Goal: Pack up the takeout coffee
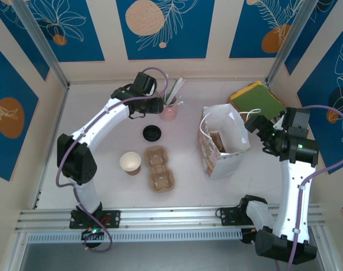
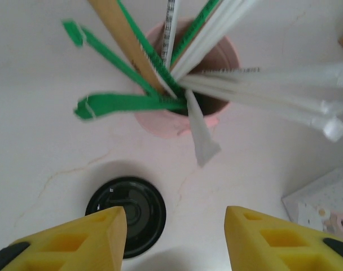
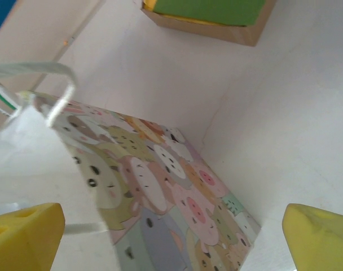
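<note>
The takeout coffee, a lidless brown cup [image 1: 130, 162] with a cream inside, stands left of a brown two-slot tray [image 1: 159, 168]. A loose black lid [image 1: 152, 133] lies flat behind them, also under my left fingers [image 2: 98, 237]. My left gripper [image 1: 155, 105] [image 2: 176, 240] hovers by a pink cup of straws [image 1: 170, 110] [image 2: 216, 59], jaws apart with nothing between them. My right gripper [image 1: 260, 129] [image 3: 171, 243] is wide open beside the white paper bag [image 1: 225, 144], above its cartoon-printed side [image 3: 160, 186]. Something brown shows inside the bag.
A brown box with a green and yellow top [image 1: 256, 99] [image 3: 216, 14] sits at the back right. Wrapped straws and green sticks fan out of the pink cup. Wall panels close in the table on three sides.
</note>
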